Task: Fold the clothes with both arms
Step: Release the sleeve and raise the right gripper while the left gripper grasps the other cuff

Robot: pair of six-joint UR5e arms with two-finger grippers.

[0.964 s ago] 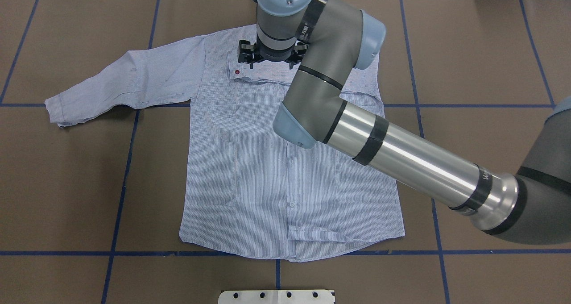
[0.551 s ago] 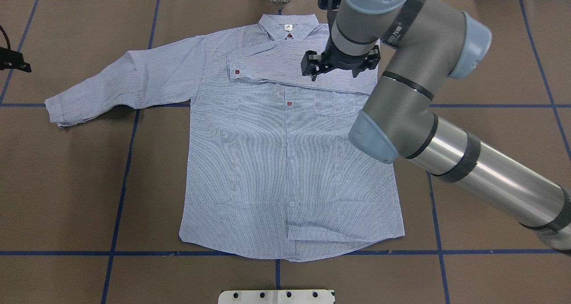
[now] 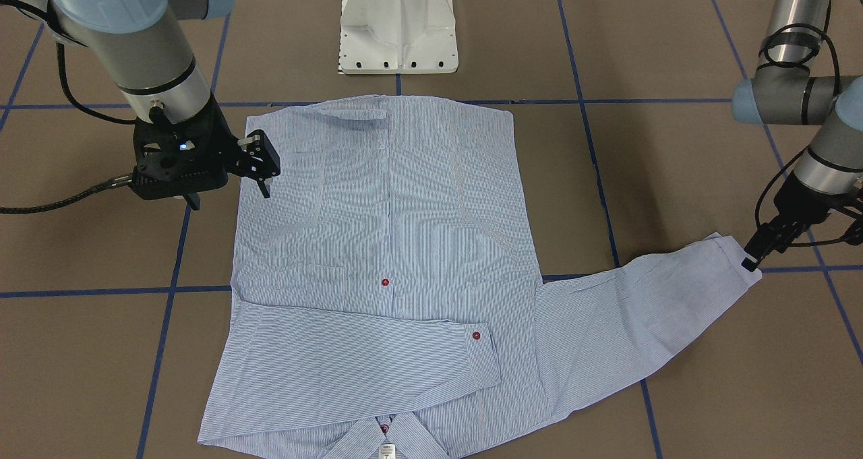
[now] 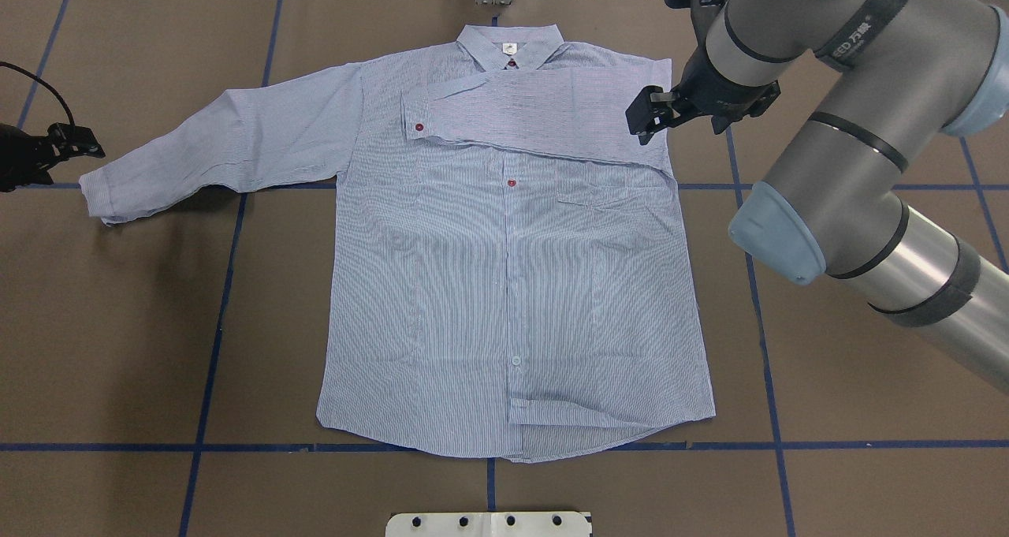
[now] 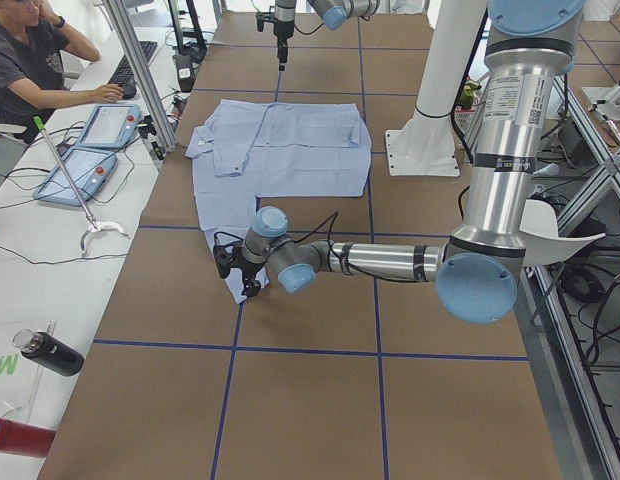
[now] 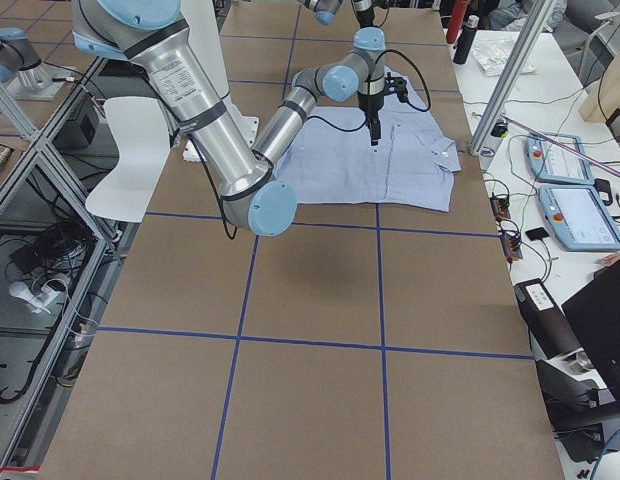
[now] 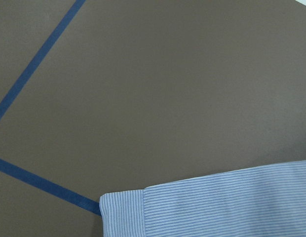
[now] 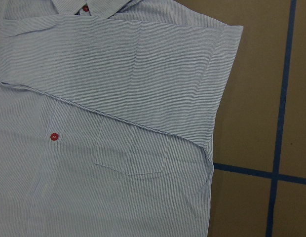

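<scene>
Opposed overhead and front views, shared shirt (image 4: 504, 285)

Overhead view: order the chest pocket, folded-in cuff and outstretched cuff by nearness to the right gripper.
1. chest pocket, view's right, just below the right gripper.
2. folded-in cuff, centre-left on the chest.
3. outstretched cuff, far left.

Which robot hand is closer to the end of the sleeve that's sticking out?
Left. The left gripper sits right at the outstretched sleeve's cuff. The right gripper hovers open on the shirt's other side, by the folded sleeve's shoulder.
</scene>
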